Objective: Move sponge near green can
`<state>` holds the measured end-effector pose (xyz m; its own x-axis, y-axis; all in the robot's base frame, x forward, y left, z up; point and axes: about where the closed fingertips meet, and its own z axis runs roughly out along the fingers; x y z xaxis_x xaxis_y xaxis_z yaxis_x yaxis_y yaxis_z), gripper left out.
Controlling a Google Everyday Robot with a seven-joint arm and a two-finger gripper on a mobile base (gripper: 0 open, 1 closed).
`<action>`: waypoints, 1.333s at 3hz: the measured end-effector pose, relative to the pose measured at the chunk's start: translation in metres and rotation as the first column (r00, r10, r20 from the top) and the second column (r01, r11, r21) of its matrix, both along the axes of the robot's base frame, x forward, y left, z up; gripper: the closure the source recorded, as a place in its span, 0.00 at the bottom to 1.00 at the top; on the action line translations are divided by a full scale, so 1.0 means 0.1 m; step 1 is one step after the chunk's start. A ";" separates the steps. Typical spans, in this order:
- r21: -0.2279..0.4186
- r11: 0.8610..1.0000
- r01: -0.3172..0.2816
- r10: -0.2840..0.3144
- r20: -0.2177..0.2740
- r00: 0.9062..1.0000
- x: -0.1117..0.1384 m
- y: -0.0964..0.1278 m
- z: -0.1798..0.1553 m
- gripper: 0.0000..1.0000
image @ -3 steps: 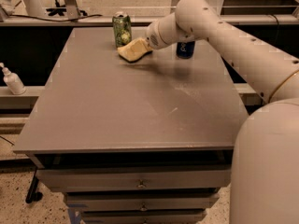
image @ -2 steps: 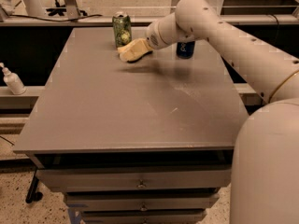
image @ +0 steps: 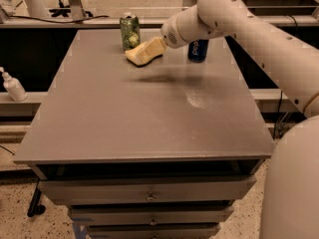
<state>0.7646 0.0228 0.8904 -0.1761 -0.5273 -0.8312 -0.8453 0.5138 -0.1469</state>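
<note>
Sponge [image: 143, 53] tight between closed jaws near far edge of table [image: 149, 128], just beside green can [image: 130, 31].

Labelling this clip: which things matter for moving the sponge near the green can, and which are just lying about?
Job: sponge; green can close beside it; hand at the sponge.
Lying about: blue can on the table; pump bottle off it.
</note>
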 end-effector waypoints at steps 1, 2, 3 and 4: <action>-0.040 0.999 -0.035 0.036 0.028 0.999 -0.25 -0.23 0.22 0.00; -0.051 0.998 -0.040 0.044 0.070 0.997 -0.48 -0.58 0.45 0.00; -0.035 0.999 -0.033 0.037 0.134 0.990 -0.65 -1.08 0.68 0.00; 0.001 0.999 -0.039 0.039 0.173 0.984 -0.75 -1.53 0.68 0.00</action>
<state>0.6892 -0.1298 0.9585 -0.0089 -0.5269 -0.8499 -0.8268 0.4819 -0.2901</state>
